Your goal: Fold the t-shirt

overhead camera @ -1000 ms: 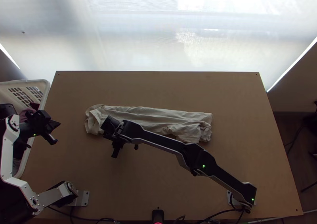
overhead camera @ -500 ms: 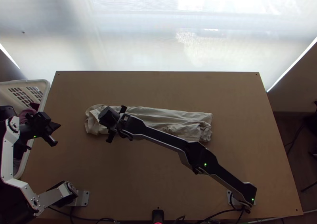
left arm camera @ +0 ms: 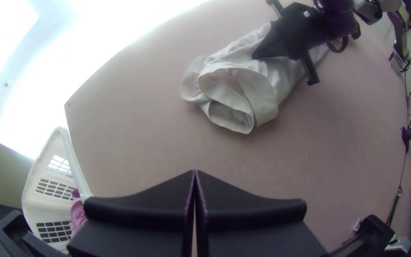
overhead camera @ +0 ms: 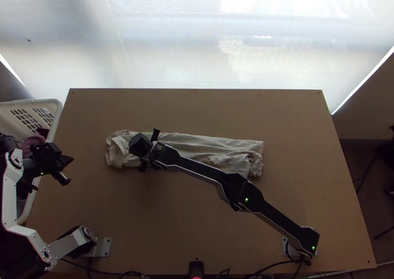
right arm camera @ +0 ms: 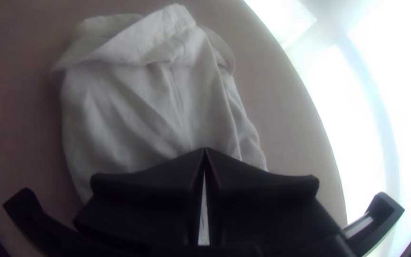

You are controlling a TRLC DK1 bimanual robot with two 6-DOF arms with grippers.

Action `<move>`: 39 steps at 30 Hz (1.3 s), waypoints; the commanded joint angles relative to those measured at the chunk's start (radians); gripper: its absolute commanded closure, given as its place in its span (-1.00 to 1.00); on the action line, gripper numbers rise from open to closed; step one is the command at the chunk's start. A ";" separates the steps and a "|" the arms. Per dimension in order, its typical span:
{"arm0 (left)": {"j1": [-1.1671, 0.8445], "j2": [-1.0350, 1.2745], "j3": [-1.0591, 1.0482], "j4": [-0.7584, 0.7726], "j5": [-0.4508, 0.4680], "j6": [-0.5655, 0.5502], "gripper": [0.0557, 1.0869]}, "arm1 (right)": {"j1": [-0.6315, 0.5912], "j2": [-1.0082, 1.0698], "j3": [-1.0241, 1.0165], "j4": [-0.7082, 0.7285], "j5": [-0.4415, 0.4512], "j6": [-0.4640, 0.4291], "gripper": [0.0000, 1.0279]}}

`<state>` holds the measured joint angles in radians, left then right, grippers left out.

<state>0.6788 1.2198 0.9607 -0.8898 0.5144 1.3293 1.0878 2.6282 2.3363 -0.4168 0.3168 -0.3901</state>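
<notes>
Top view: we log the t-shirt (overhead camera: 212, 146) as a long, narrow folded strip lying across the surface (overhead camera: 197, 215), crumpled at its right end. The right arm (overhead camera: 197, 173) crosses it and hides part of its near edge.

We find the right end effector (overhead camera: 147, 151) over the strip's left portion, its tips hidden from above; in the right wrist view they meet, closed narrow. We cannot tell whether they touch the fabric.

Left wrist view: we see loose, looped layers at the near end of the t-shirt; the far end is cut off. The left end effector (overhead camera: 72, 158) is closed narrow beside the basket (overhead camera: 59, 112), whose pink cloth (overhead camera: 32, 141) is partly covered.
</notes>
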 commanded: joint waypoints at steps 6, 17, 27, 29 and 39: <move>0.005 0.003 -0.010 0.006 0.001 0.013 0.92 | -0.011 0.000 -0.005 -0.200 -0.148 0.119 0.95; -0.001 0.006 0.001 0.009 0.001 0.016 0.92 | 0.049 -0.085 -0.075 -0.283 -0.231 0.169 0.95; -0.001 0.004 0.006 0.011 0.001 0.042 0.92 | 0.070 -0.186 -0.200 -0.329 -0.335 0.189 0.95; -0.001 0.003 0.006 0.011 0.001 0.045 0.92 | 0.070 -0.231 -0.269 -0.329 -0.375 0.188 0.95; -0.016 -0.008 -0.011 0.011 0.001 0.056 0.92 | 0.089 -0.494 -0.658 -0.260 -0.443 0.189 0.95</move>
<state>0.6754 1.2160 0.9573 -0.8795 0.5152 1.3781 1.1641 2.2799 1.8915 -0.7380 -0.0963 -0.2077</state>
